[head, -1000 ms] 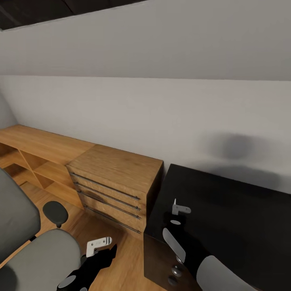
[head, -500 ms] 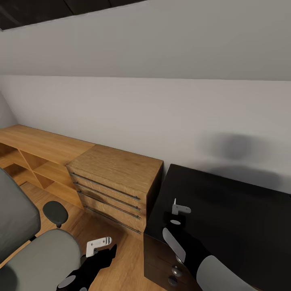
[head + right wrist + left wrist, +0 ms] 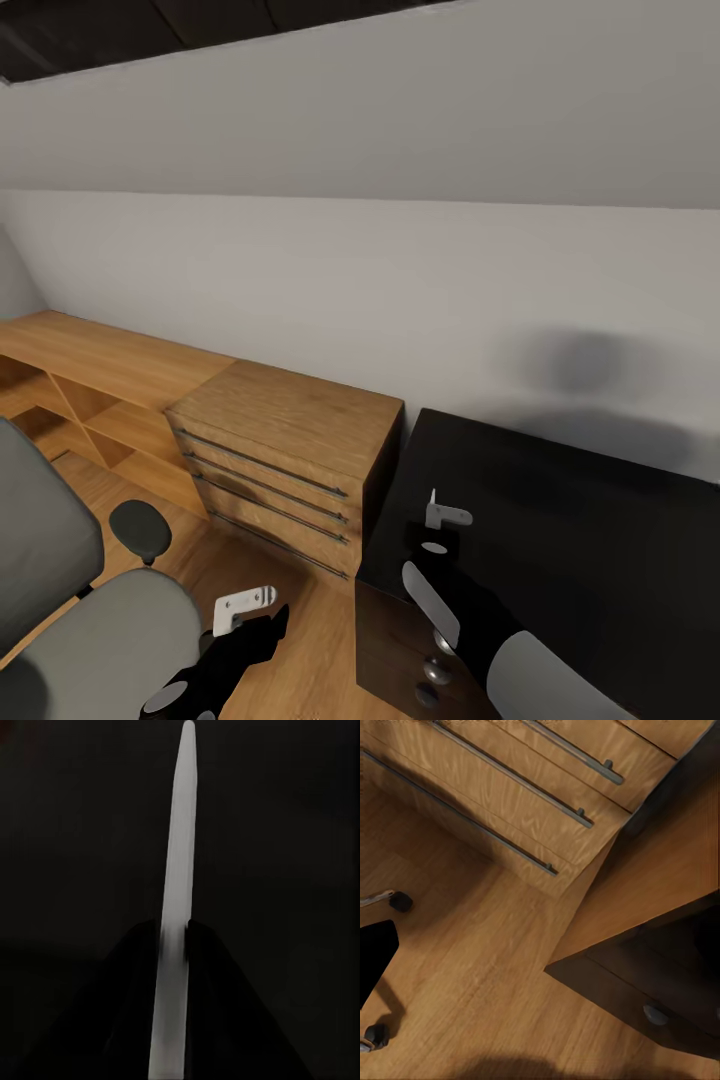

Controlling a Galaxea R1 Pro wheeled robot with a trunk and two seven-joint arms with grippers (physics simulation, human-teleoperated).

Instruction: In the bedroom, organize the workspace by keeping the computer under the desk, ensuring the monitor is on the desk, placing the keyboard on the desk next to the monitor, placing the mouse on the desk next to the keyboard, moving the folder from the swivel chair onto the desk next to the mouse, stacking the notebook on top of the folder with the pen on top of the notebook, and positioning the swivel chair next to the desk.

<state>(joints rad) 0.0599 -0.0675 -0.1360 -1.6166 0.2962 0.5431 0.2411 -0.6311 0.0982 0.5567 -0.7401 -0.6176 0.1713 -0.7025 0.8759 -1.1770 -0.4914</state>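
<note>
Over the black desk (image 3: 600,540) my right gripper (image 3: 173,937) pinches the white pen (image 3: 177,870). My left gripper (image 3: 243,606) hangs by the swivel chair (image 3: 90,620); I cannot tell its state. I think the pen needs carrying to the notebook next.

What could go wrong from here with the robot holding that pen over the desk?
1. The right gripper pinches the thin pen around its middle, with one part sticking out past the jaws; it could pivot or slip free.
2. The swivel chair sits close beside the left gripper; a base turn may bump and roll it.
3. Dropped on the glossy desk, the pen could roll off.
</note>
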